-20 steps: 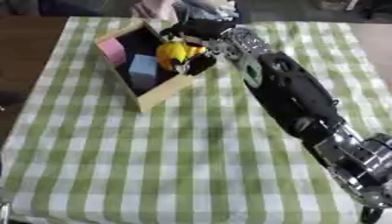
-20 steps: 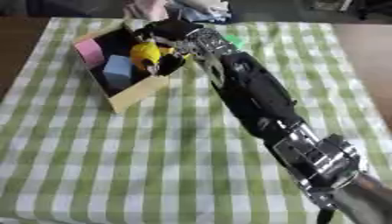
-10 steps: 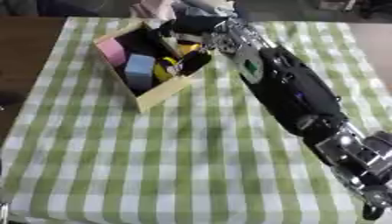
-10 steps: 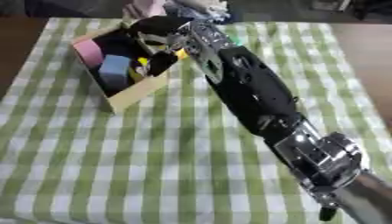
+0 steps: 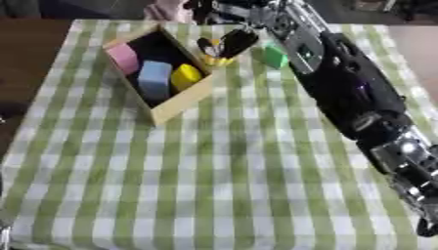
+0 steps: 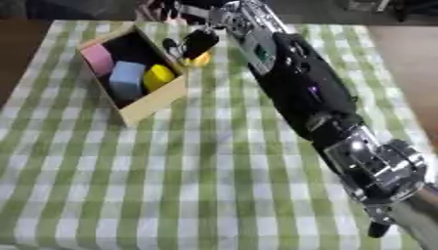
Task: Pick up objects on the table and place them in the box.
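Observation:
A wooden box (image 5: 164, 108) lies tilted at the table's far left. Inside it are a pink block (image 5: 122, 57), a blue block (image 5: 154, 79) and a yellow piece (image 5: 186, 76). My right hand (image 5: 232, 41) hangs just past the box's right wall, open, fingers pointing nearly level and spread. A small yellow thing (image 5: 218, 60) lies on the cloth right under its fingertips; I cannot tell whether they touch it. A green piece (image 5: 275, 56) sits on the cloth to the right of the hand, partly behind my forearm.
My right arm (image 5: 351, 93) stretches from the lower right corner across the table's right half. The green-and-white checked cloth (image 5: 214, 176) covers the table. A dark strip of bare table top runs along the left edge.
My right hand held a yellow piece over the box, lowered it inside, and has now drawn back to the right of the box's wall. The yellow piece stays in the box.

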Tool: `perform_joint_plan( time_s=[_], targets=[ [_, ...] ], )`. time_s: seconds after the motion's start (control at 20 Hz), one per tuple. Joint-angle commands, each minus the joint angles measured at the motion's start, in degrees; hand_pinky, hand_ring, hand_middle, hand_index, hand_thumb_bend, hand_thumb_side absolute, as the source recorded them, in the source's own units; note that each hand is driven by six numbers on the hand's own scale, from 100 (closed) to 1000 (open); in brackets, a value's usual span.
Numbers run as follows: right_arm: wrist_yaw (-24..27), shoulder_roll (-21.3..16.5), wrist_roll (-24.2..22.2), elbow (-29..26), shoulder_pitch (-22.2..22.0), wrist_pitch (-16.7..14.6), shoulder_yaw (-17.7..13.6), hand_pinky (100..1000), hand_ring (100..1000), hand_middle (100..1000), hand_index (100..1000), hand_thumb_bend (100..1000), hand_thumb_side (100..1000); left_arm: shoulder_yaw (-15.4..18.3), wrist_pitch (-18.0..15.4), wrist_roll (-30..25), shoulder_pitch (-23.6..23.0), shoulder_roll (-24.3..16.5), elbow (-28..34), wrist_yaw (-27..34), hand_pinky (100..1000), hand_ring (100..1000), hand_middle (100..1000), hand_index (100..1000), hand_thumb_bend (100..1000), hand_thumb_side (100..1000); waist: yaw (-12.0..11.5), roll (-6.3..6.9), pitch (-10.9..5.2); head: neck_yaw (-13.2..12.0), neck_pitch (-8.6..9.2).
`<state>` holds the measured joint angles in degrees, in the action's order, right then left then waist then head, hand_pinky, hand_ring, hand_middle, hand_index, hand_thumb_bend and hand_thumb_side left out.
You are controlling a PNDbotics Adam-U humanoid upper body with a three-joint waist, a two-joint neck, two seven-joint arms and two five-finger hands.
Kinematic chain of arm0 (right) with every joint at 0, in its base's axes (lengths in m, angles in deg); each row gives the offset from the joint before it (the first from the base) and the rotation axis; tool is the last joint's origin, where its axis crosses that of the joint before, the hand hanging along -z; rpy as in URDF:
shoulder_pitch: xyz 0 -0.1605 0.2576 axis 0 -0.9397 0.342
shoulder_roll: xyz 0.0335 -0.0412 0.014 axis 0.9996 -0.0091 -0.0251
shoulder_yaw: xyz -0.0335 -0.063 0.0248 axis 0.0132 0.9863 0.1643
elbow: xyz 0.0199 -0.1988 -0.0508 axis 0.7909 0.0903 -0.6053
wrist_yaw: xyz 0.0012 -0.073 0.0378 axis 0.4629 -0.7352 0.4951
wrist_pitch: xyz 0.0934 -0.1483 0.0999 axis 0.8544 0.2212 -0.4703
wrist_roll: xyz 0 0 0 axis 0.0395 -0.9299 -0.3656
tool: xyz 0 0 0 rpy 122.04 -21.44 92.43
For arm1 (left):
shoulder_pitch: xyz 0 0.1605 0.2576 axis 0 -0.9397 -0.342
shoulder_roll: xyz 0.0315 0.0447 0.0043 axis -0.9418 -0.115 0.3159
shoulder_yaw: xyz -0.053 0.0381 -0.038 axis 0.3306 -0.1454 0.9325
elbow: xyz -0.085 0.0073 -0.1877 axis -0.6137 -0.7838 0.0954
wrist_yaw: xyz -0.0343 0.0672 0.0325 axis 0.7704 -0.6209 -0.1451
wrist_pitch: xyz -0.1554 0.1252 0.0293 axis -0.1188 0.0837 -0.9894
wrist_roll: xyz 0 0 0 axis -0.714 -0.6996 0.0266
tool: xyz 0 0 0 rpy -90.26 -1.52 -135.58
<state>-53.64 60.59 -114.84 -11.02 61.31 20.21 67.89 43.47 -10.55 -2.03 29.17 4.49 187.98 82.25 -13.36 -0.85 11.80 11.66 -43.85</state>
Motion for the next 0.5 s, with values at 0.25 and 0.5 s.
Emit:
perform_joint_plan(
  time_s=[0.25, 0.5],
  targets=[
    [-2.4, -1.85, 6.74, 6.44, 1.98, 2.95, -4.46, 873, 865, 857, 994, 100, 281, 0.01, 0.23, -0.96, 0.42, -0.22, 0.57, -0.5, 676, 571, 734, 776, 104, 823, -0.44, -0.2, -0.58, 0.21, -0.27],
    [-4.43, -1.7, 9.37, 11.86, 2.02, 4.91, -6.67, 868, 863, 860, 993, 100, 386, -0.14, 0.29, -1.5, 0.67, -0.09, 0.69, -0.62, 678, 572, 734, 776, 101, 822, -1.48, 0.02, -0.16, 0.71, -0.27]
  ],
)
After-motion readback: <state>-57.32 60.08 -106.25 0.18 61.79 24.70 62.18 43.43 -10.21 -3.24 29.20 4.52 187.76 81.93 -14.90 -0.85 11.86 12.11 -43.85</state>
